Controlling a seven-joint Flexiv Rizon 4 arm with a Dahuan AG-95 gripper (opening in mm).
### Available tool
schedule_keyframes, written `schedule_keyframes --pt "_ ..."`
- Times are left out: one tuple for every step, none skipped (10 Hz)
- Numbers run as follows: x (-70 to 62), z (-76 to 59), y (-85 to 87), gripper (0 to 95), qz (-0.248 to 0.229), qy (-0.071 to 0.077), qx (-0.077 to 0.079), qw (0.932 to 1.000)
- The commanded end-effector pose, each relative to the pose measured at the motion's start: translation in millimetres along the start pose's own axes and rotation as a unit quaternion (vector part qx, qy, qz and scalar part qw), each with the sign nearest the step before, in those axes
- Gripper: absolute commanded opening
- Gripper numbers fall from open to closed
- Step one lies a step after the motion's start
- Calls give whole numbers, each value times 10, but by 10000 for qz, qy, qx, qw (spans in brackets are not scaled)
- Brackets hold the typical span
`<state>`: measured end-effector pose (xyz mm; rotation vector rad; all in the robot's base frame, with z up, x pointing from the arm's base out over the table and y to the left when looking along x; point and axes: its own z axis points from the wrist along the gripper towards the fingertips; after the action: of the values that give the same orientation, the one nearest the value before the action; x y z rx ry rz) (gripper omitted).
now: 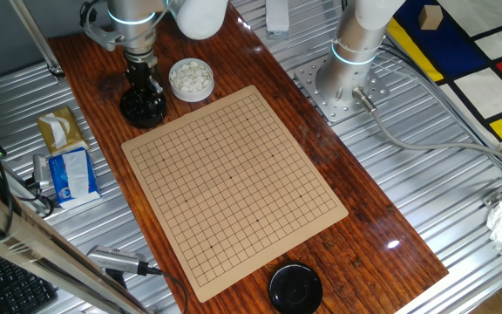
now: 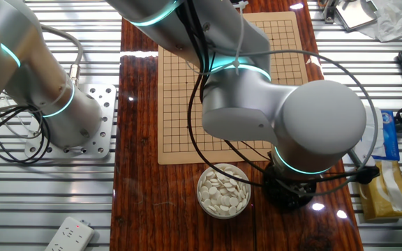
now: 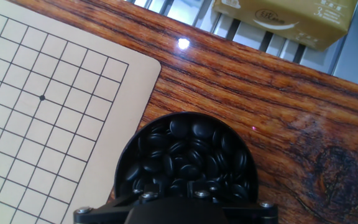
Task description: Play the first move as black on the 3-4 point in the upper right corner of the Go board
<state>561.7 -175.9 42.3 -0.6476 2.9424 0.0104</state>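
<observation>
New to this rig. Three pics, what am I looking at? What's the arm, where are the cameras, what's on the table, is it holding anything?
It is one robot arm with a two-finger gripper, bolted to a metal plate beside a wooden table. Two pictures come from fixed cameras on different sides of the table. The third comes from a camera on the hand, looking down along the fingers.

On the table lies a Go board with no stones on it. Next to it are a bowl of white stones, a bowl of black stones and, at the far end, a black lid.

The gripper hangs right over the black stones. The fingertips are out of sight, so I cannot tell whether it holds one.
</observation>
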Motion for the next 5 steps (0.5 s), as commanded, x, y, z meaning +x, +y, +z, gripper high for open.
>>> schedule_keyframes --pt "3 -19 -2 190 -7 12 7 10000" --pt "3 -20 -2 190 -7 11 8 10000" --pt "3 -20 -2 190 -9 12 9 10000" --pt "3 -18 -1 190 -10 12 10 10000" --pt "3 -17 -1 190 -11 12 10 10000"
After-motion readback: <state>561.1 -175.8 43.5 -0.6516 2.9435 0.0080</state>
